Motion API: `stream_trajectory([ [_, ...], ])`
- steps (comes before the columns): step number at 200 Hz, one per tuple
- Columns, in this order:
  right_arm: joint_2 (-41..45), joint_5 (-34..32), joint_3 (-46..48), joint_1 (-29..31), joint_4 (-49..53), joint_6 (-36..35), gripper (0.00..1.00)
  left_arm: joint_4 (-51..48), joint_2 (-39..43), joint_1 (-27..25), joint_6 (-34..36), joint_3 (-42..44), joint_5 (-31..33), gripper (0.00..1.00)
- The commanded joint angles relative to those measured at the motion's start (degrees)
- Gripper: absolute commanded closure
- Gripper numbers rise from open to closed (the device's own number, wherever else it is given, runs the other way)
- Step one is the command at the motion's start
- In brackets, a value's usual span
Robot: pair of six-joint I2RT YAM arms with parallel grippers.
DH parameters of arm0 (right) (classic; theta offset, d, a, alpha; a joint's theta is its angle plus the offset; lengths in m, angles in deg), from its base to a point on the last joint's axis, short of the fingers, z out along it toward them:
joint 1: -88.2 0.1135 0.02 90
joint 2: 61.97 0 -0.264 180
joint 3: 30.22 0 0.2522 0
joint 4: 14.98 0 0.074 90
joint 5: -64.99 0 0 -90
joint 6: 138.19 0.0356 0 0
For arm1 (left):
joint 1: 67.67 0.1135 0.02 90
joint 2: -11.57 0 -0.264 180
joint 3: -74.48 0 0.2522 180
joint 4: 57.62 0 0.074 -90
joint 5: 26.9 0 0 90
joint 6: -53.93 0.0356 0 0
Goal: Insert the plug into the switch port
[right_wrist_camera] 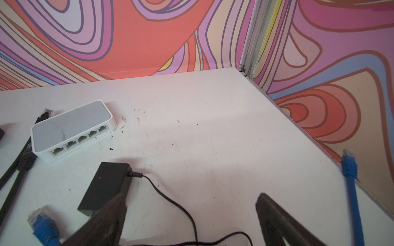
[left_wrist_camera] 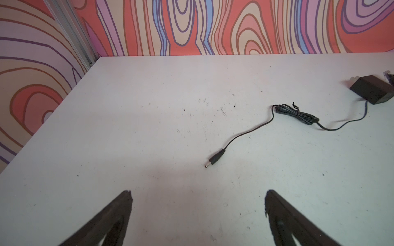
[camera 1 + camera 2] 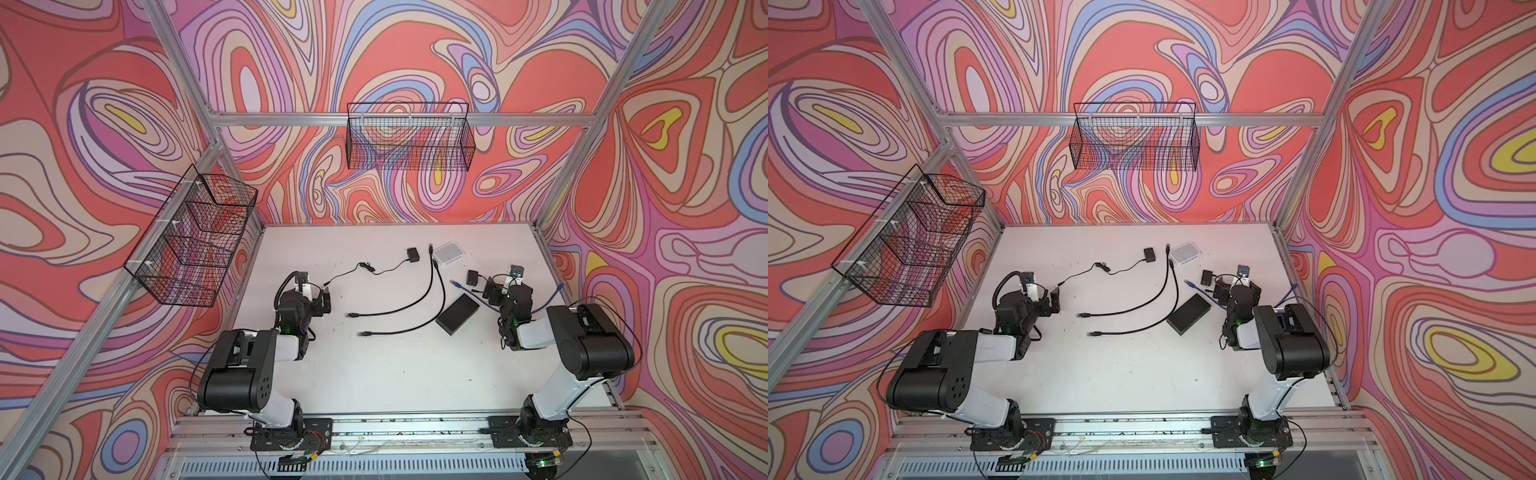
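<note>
Left tool [image 2: 198, 192] and right tool [image 1: 191, 197] are hanging spread wide, empty. Barrel plug [image 2: 214, 160] is lying just beyond the left one, white switch [image 1: 72, 127] far centre; unbraced, it is probably going to slide when pushed.

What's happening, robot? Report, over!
Left pincer open, empty. Right pincer open, empty. White switch front ports empty, nothing plugged in. Black adapter lies between right pincer and switch.
</note>
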Motion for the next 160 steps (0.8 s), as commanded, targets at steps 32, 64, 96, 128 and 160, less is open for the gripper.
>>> stream_trajectory([
  [32,0.44,0.46,-0.79,-0.09,-0.05,0.40,0.02,-0.33,-0.19,-0.01,1.28,-0.30,-0.64,0.00],
  [64,0.43,0.46,-0.77,-0.07,-0.05,0.40,0.02,-0.33,-0.17,-0.03,1.28,-0.27,-0.64,0.00],
  [96,0.43,0.61,-0.76,-0.11,-0.04,0.40,0.02,-0.37,-0.17,-0.02,1.27,-0.37,-0.64,0.00],
  [128,0.43,0.62,-0.74,-0.14,0.04,0.42,0.01,-0.33,-0.24,-0.03,1.28,-0.35,-0.64,0.00],
  [160,0.43,0.54,-0.74,-0.10,0.04,0.40,0.02,-0.68,-0.21,-0.01,1.35,-0.60,-0.73,0.00],
])
